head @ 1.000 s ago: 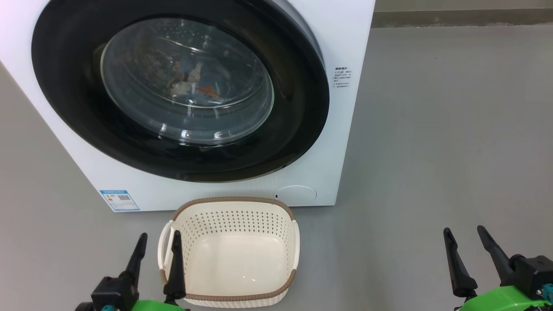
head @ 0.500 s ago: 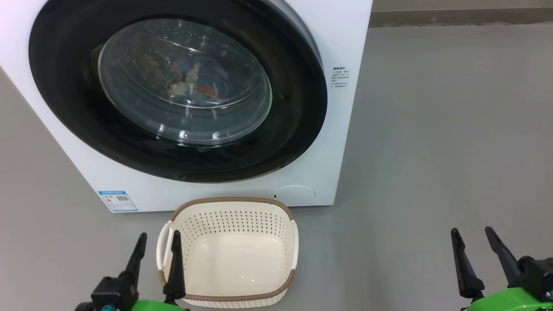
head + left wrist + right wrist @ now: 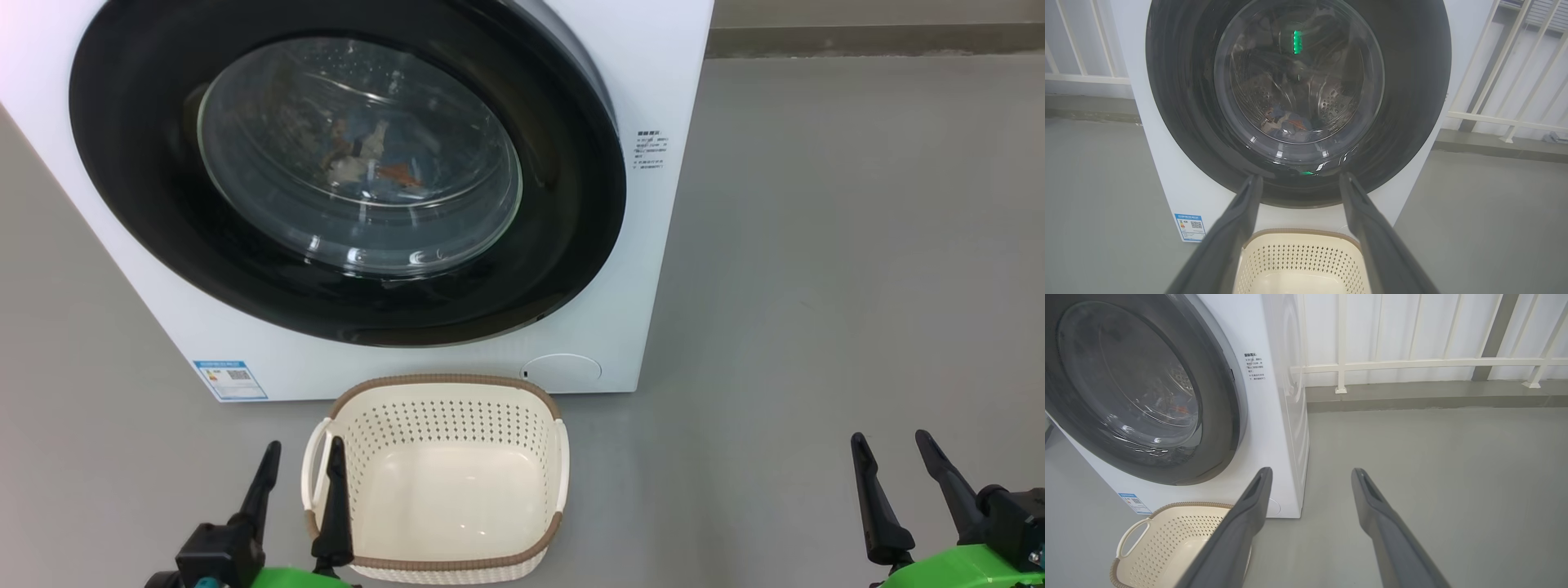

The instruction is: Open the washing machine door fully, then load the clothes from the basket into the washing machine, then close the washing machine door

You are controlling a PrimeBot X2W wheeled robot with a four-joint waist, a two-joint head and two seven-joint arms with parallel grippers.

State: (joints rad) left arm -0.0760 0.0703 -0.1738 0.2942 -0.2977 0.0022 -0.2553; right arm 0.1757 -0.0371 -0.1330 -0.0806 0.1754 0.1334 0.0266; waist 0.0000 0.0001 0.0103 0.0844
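Holds left fingers [image 3: 260,490] released, empty, at the left handle of the basket [image 3: 441,420]. Shows the clothes [image 3: 367,163] beyond the basket, behind the shut washing machine door [image 3: 163,212]. Holds right fingers [image 3: 869,498] released, well right of the basket.

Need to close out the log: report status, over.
Left gripper and right gripper low, jaws open, empty. Washing machine door looks shut, clothes inside. Basket empty. Nothing blocking the door.
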